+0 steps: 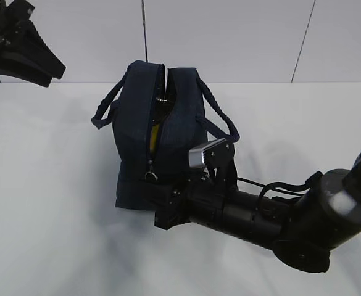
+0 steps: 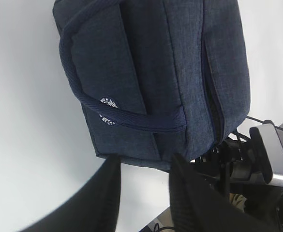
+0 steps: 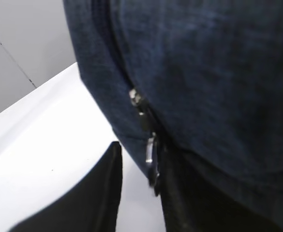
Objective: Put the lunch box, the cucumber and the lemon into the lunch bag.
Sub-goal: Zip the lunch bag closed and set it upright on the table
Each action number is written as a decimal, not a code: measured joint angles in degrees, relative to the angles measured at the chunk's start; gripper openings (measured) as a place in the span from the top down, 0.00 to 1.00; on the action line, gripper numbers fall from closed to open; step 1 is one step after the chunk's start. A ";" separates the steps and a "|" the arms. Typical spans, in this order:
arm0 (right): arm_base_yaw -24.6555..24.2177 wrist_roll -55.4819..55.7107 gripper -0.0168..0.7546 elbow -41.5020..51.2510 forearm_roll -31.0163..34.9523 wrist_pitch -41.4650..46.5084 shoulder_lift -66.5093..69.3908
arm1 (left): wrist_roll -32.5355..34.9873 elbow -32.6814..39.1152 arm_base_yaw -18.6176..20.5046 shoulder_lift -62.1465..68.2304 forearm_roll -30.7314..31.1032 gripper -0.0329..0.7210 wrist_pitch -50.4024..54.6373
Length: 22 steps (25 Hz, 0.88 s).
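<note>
The navy lunch bag (image 1: 168,132) stands upright mid-table with its zipper open along the top and down the front. A yellow sliver, the lemon (image 1: 155,131), shows in the slit. The lunch box and cucumber are hidden. My right gripper (image 1: 166,200) is low at the bag's front corner. In the right wrist view it (image 3: 140,191) is open, with the metal zipper pull (image 3: 151,151) hanging between the jaws, close to the right finger (image 3: 180,203). My left gripper (image 1: 44,66) is raised at the far left. It (image 2: 143,174) is open and empty off to the left of the bag (image 2: 151,72).
A white table (image 1: 44,185) runs around the bag, with a white panelled wall (image 1: 242,37) behind it. The bag's two loop handles (image 1: 106,108) stick out to either side. The right arm (image 1: 279,219) lies across the table's front right.
</note>
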 joint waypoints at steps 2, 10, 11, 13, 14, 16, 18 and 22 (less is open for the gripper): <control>0.00 0.37 0.74 0.00 0.88 0.00 0.02 | 0.00 0.00 0.00 0.00 0.00 0.64 0.00; 0.00 4.64 0.98 0.00 1.53 -0.10 0.02 | 0.00 0.00 -0.86 0.00 2.78 0.64 0.00; 0.00 4.87 0.98 0.00 1.30 -0.10 0.02 | 0.00 0.00 -1.21 0.00 3.46 0.64 0.00; 0.00 5.08 0.98 0.00 0.50 -0.10 0.02 | 0.00 0.00 -2.01 0.00 4.66 0.64 0.00; 0.00 5.56 0.98 0.00 -0.28 -0.10 0.02 | 0.00 0.00 -2.32 0.00 5.03 0.64 0.00; 0.00 7.14 0.98 0.00 -1.33 -0.10 0.02 | 0.00 0.00 -2.87 0.00 5.76 0.64 0.00; 0.00 8.80 0.98 0.00 -2.68 0.01 0.02 | 0.00 0.00 -3.40 0.00 6.33 0.64 0.00; 0.00 10.18 0.98 0.69 -3.52 1.28 -0.93 | -0.10 0.00 -5.35 0.00 9.19 0.64 0.02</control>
